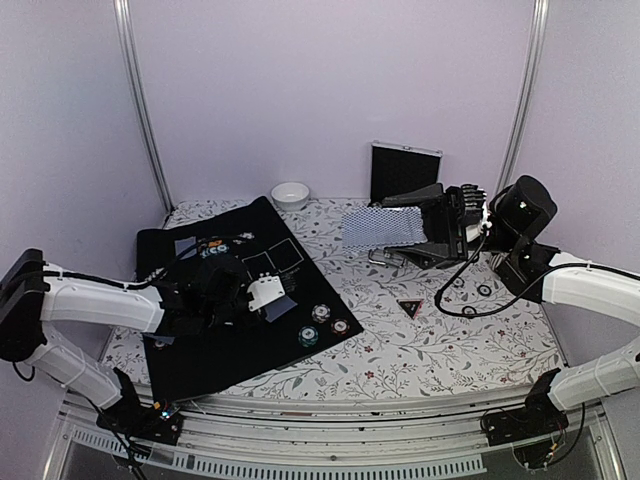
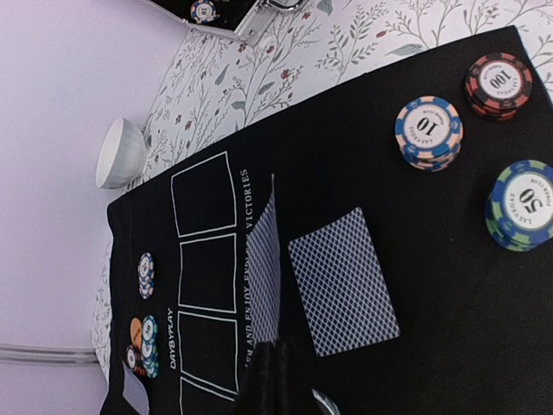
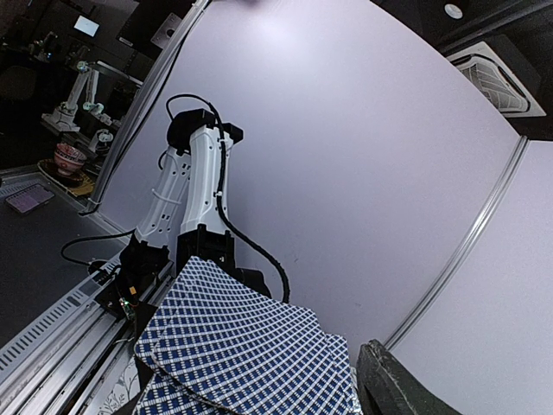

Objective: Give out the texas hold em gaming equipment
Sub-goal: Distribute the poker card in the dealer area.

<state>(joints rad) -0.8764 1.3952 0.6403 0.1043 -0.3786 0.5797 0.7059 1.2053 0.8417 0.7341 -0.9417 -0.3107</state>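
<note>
My left gripper (image 2: pixel 275 353) is shut on one blue-backed playing card (image 2: pixel 264 255), held on edge just over the black mat (image 2: pixel 415 285). A second card (image 2: pixel 343 281) lies flat on the mat right beside it. To its right stand three poker chip stacks marked 100 (image 2: pixel 498 82), 10 (image 2: pixel 429 130) and 50 (image 2: pixel 523 205). Smaller chip piles (image 2: pixel 145 275) sit at the mat's far end. My right gripper (image 1: pixel 428 232) is raised at the right and holds a fan of cards (image 1: pixel 383 227); that fan (image 3: pixel 251 354) fills the right wrist view beside one finger (image 3: pixel 410 385). A black-red triangular marker (image 1: pixel 410 308) lies on the floral cloth.
The silver-edged black case (image 1: pixel 405 170) stands open at the back by the wall. A small white bowl (image 1: pixel 290 195) sits behind the mat. A black cable (image 1: pixel 470 295) hangs in a loop from the right arm. Metal posts (image 1: pixel 140 110) frame the back corners.
</note>
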